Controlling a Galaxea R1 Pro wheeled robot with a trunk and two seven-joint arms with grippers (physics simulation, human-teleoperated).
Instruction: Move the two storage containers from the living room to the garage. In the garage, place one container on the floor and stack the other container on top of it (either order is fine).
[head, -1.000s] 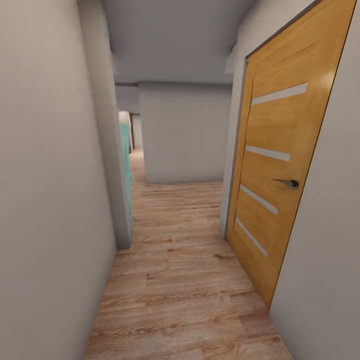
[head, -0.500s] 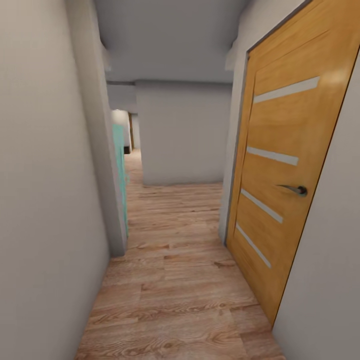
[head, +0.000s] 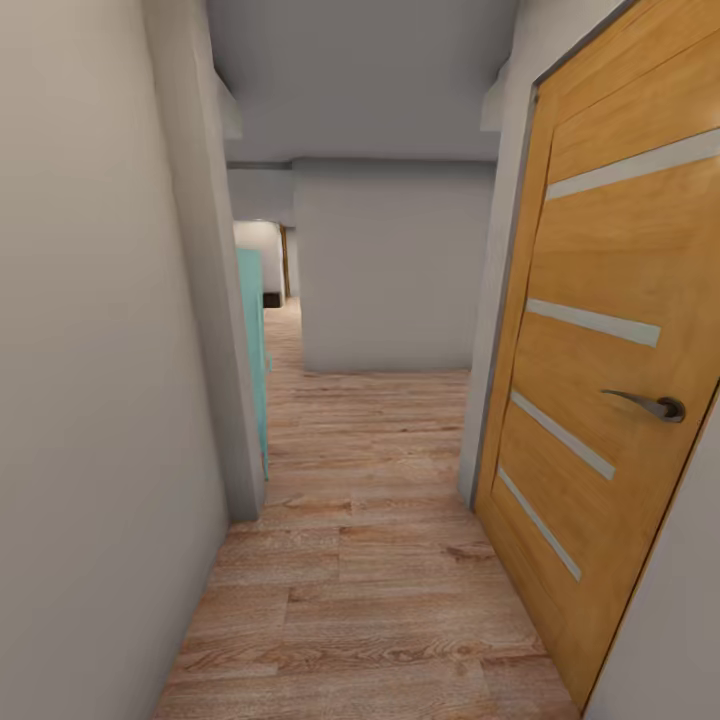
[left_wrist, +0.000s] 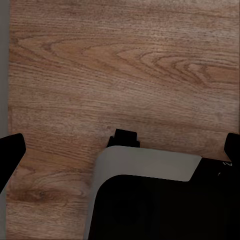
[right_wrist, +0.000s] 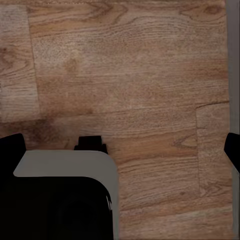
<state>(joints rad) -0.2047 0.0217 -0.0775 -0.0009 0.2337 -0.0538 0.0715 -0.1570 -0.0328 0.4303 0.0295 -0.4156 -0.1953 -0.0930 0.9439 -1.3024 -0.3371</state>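
No storage container is in view. I am in a narrow hallway with light wood-plank flooring (head: 370, 560). In the left wrist view my left gripper (left_wrist: 122, 155) is open, its black fingertips (left_wrist: 10, 155) far apart above the planks, nothing between them. The right wrist view has my right gripper (right_wrist: 120, 150) open too, fingertips (right_wrist: 10, 147) wide apart and empty. Both look down on the floor and part of my own grey-and-black base (left_wrist: 150, 195).
An orange wooden door (head: 620, 380) with a metal handle (head: 650, 404) stands close on the right. A pale wall (head: 100, 400) runs along the left, ending at a corner beside a teal panel (head: 254, 340). A grey wall (head: 390, 270) faces me ahead, with a passage left of it.
The whole head view has shifted: the camera has moved forward along the hallway, so the orange door now looms larger and nearer on the right.
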